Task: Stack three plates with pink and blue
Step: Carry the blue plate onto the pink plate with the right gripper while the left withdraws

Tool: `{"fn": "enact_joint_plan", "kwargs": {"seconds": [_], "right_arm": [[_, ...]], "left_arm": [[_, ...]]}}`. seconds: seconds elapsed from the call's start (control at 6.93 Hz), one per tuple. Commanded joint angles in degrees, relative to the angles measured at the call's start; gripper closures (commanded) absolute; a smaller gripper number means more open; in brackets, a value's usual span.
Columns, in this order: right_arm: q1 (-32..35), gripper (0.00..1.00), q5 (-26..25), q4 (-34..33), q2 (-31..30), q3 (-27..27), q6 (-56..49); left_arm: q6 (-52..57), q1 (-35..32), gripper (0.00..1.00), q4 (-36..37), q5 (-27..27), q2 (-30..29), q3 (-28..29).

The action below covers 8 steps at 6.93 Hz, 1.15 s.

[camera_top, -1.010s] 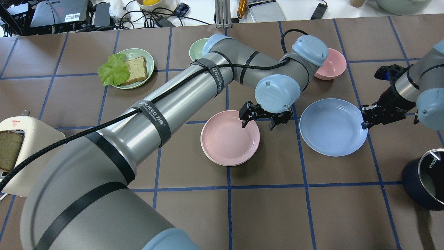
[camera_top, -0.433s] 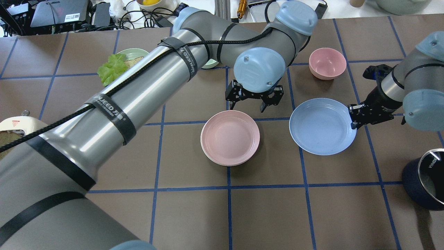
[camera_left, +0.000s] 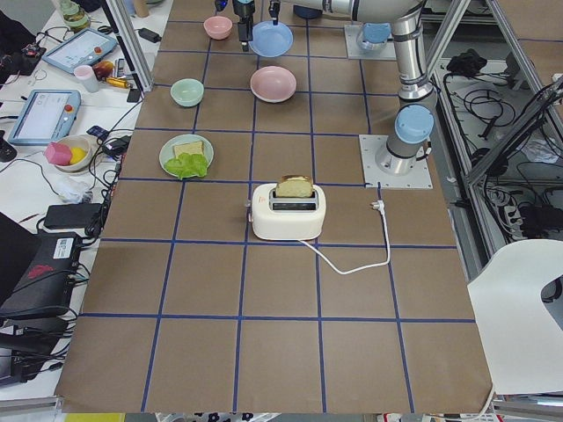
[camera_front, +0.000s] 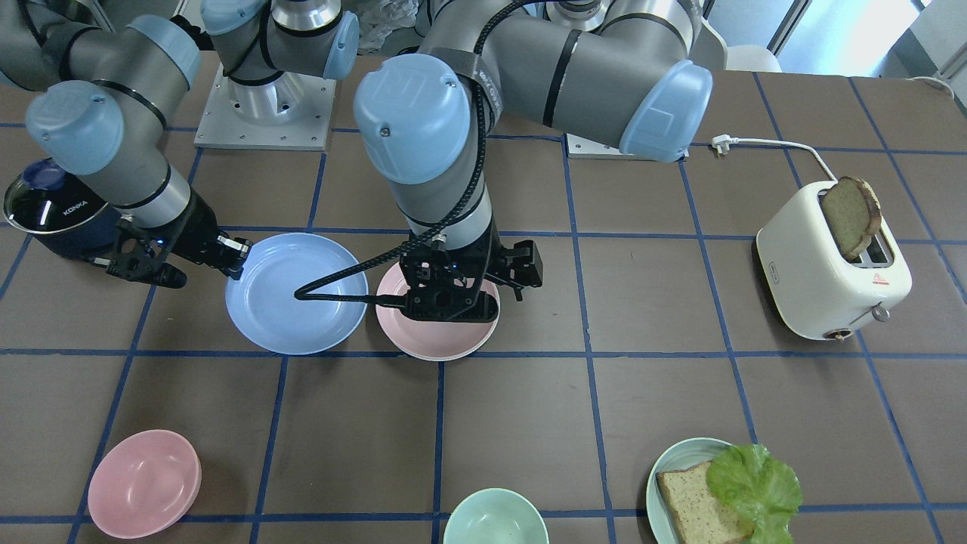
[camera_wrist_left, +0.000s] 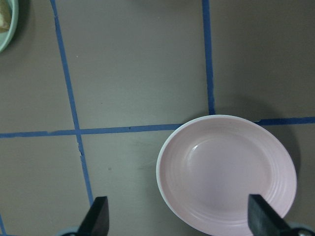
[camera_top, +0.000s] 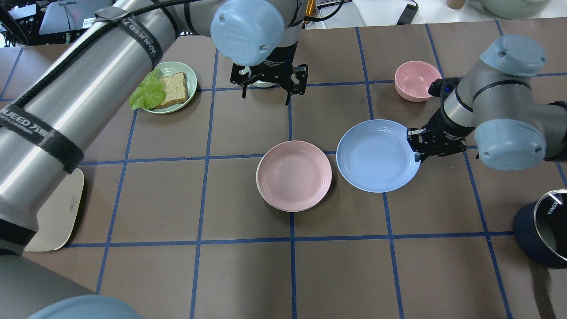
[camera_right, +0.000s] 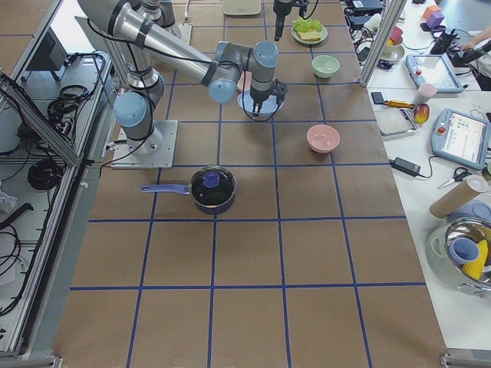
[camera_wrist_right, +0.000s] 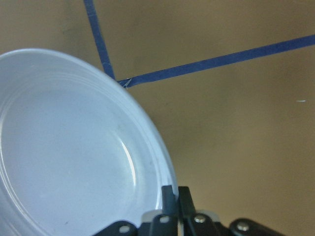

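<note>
The pale pink plate [camera_top: 293, 176] lies mid-table; a paler rim shows under its near edge, and I cannot tell whether that is the cream-white plate. The light blue plate [camera_top: 376, 155] is just right of it, almost touching. My right gripper [camera_top: 417, 149] is shut on the blue plate's right rim, and the right wrist view shows the fingers [camera_wrist_right: 170, 196] pinching the rim of the blue plate [camera_wrist_right: 64, 147]. My left gripper [camera_top: 266, 90] is open and empty, raised above the far side of the table. The left wrist view looks down on the pink plate [camera_wrist_left: 226, 177].
A teal plate with bread and lettuce [camera_top: 166, 88] is at the far left. A pink bowl [camera_top: 414, 79] stands behind the right gripper. A mint bowl [camera_front: 495, 521] is under the left wrist. A toaster [camera_front: 831, 272] and a dark pot [camera_top: 542, 230] stand at the table's ends.
My left gripper, open, has lifted off the pink plate and drawn back toward the far left. My right gripper has carried the blue plate leftward, up beside the pink plate.
</note>
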Motion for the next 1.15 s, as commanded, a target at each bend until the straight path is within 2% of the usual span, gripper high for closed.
{"fn": "enact_joint_plan", "kwargs": {"seconds": [0.0,0.14,0.43,0.58,0.87,1.01], "right_arm": [[8.03,1.00,-1.07,-1.83,-0.86,-0.48,10.72],[11.55,1.00,-2.65,-3.15,-0.52,-0.66,16.25],[18.49,1.00,-2.14,-4.57,1.58,-0.92,24.88],[20.52,1.00,-2.13,-6.66,3.25,-1.10,25.53],[21.07,1.00,-2.57,-8.17,4.41,-1.02,28.43],[21.16,1.00,-2.40,-8.09,4.84,-0.93,28.44]], "left_arm": [[8.81,4.79,0.00,-0.06,-0.39,2.85,-3.00],[12.69,6.99,0.00,-0.06,-0.48,4.86,-5.28],[19.12,11.65,0.00,0.29,-0.92,8.56,-8.89],[20.19,13.07,0.00,0.47,-1.01,10.14,-10.91],[24.04,16.57,0.00,1.17,-1.62,12.95,-14.26],[26.07,18.68,0.00,1.09,-6.06,14.71,-15.32]]}}
